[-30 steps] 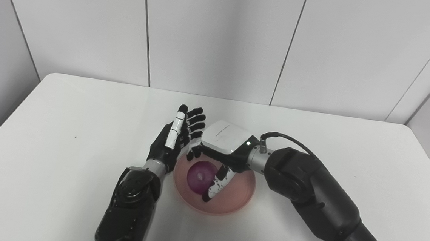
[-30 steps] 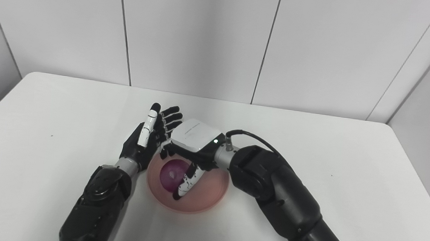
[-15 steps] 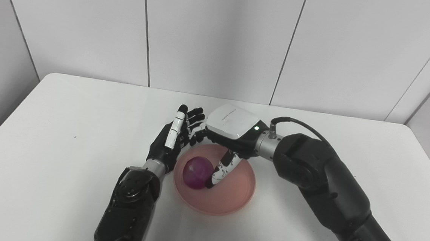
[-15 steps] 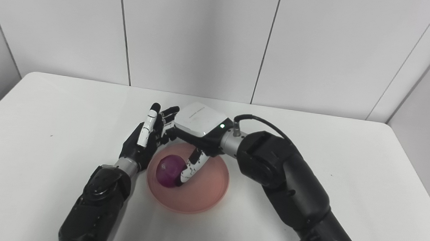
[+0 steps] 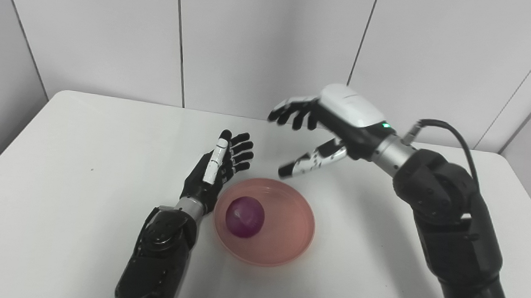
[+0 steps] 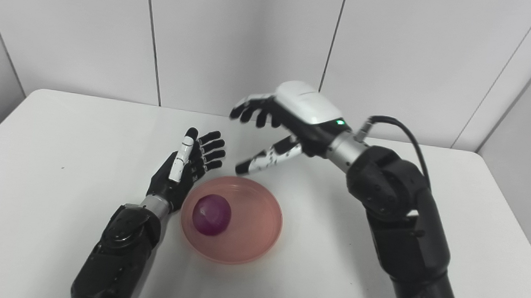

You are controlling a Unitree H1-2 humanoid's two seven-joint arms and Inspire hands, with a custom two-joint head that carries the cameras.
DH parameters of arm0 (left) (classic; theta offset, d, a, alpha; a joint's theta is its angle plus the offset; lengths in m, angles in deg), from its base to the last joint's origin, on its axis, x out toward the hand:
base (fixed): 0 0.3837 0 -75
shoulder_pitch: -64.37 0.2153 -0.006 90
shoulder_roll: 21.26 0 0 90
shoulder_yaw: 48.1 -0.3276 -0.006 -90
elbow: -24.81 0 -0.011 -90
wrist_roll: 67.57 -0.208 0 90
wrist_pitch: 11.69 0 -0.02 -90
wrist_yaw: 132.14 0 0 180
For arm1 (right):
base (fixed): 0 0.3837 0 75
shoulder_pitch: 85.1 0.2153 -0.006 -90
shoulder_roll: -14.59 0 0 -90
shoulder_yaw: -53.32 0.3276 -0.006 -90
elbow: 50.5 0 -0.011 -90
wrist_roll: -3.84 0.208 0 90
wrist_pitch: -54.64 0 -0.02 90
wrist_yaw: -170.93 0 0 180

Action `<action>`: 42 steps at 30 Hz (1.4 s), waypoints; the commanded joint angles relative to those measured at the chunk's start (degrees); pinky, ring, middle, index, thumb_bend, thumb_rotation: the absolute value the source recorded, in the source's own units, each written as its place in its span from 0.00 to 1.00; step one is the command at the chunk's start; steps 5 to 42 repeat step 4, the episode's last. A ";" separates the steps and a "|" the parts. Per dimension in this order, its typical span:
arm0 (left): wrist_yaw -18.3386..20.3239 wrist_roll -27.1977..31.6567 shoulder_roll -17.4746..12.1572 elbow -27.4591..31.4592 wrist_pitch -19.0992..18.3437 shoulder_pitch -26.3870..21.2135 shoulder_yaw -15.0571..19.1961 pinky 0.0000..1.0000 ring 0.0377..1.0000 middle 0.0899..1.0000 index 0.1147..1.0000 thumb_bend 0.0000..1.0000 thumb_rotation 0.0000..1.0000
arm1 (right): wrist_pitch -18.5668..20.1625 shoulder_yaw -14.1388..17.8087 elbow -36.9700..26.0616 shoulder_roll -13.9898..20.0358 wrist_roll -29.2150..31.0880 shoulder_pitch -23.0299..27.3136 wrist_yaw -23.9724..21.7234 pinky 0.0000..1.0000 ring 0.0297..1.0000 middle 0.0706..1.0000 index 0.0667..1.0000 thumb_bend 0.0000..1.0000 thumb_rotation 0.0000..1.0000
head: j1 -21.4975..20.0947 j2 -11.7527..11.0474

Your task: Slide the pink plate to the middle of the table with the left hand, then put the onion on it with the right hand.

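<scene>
The pink plate (image 5: 287, 234) sits near the middle of the white table. The purple onion (image 5: 245, 216) lies on the plate's left half; it also shows in the right eye view (image 6: 212, 214). My left hand (image 5: 217, 166) is open, fingers straight, edge-on beside the plate's left rim, holding nothing. My right hand (image 5: 323, 129) is open and empty, raised above the table behind and to the right of the plate, fingers spread and thumb pointing down-left.
The white table (image 5: 83, 155) runs to a panelled wall at the back. Its right edge (image 5: 524, 186) lies close to the right arm. Nothing else stands on it.
My right hand let go of the onion, opened, and rose up and back to the right away from the plate. The onion stays on the plate. The left hand has not moved.
</scene>
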 commanded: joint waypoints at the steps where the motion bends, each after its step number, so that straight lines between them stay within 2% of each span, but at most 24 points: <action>1: -0.81 -0.70 -0.15 -2.65 -4.23 3.84 -0.28 0.82 0.82 0.82 0.76 0.62 0.95 | 3.71 3.66 1.98 -2.97 5.92 -0.30 4.90 0.54 0.63 0.68 0.74 0.89 0.80 | -0.17 0.10; 2: -0.81 -0.66 -0.18 -2.26 -4.54 3.93 -0.27 0.82 0.82 0.82 0.76 0.62 0.95 | 3.88 5.69 4.07 -4.78 8.55 -1.39 7.32 0.56 0.65 0.69 0.75 0.89 0.82 | -0.29 0.22; 4: -0.76 -0.55 -0.26 -1.86 -4.85 4.02 -0.25 0.82 0.83 0.83 0.77 0.62 0.95 | 3.99 7.99 6.68 -6.90 11.85 -2.53 10.31 0.63 0.70 0.73 0.79 0.92 0.91 | -0.34 0.42; 42: -0.76 -0.55 -0.26 -1.86 -4.85 4.02 -0.25 0.82 0.83 0.83 0.77 0.62 0.95 | 3.99 7.99 6.68 -6.90 11.85 -2.53 10.31 0.63 0.70 0.73 0.79 0.92 0.91 | -0.34 0.42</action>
